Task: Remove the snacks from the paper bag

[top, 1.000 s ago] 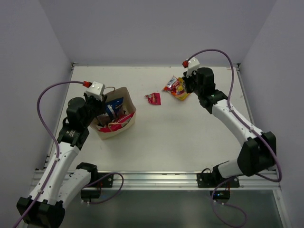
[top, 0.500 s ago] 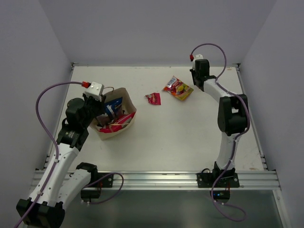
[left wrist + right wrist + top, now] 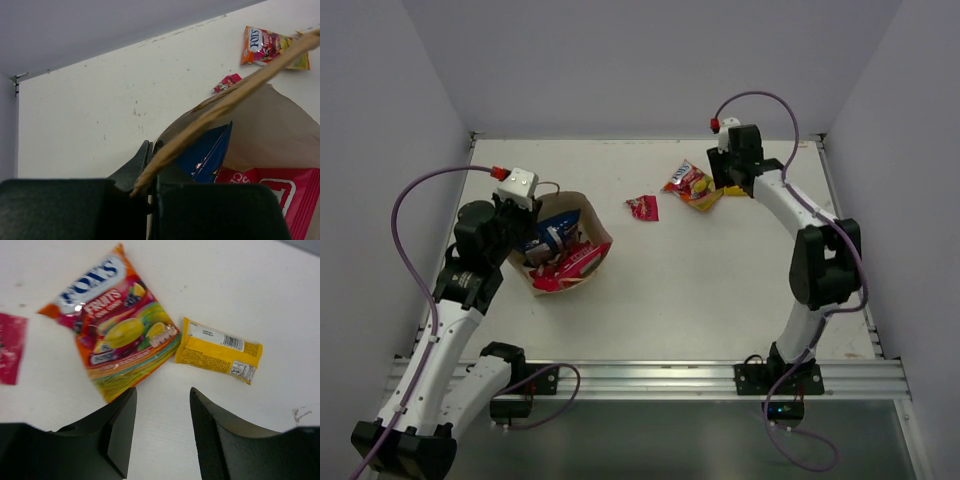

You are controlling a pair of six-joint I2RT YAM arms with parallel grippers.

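Note:
The paper bag lies tipped on the left of the table, mouth toward the front right. My left gripper is shut on its rim. A blue chip bag and a pink bag show inside it, as do the blue bag and pink bag in the left wrist view. On the table lie a tiny red wrapper, a red-yellow candy pouch and a slim yellow bar. My right gripper hangs open over bare table just short of the pouch and bar, holding nothing.
White walls close in the table at the back and both sides. A metal rail runs along the near edge by the arm bases. Purple cables loop above both wrists.
My right gripper has opened, and its arm swung back and returned beside the pouch; the yellow bar now lies free there. The bag has tipped further in my left gripper.

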